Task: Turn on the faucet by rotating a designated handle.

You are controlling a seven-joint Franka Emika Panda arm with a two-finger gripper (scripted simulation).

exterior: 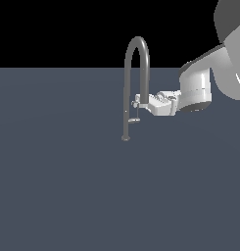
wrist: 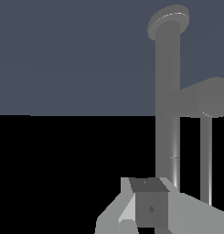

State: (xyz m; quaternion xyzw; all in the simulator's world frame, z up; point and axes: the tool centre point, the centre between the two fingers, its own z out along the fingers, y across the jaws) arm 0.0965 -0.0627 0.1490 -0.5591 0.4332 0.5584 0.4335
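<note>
One faucet (exterior: 136, 73) stands at frame centre on the tabletop (exterior: 67, 186); its handle (exterior: 134, 120) looks small, stiff and slick, so push its tip. Your tool (exterior: 137, 102) sits beside it; I cannot tell its spread.

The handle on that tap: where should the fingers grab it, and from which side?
Probably the free end of the handle, the thin upright rod rising from the short stub jutting sideways from the faucet stem. Come from the exterior view's right, where the gripper is; the tip gives most leverage for turning.

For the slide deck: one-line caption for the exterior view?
Simulated Panda arm reaching in from the exterior view's right, gripper at the faucet stem near the handle.
</note>
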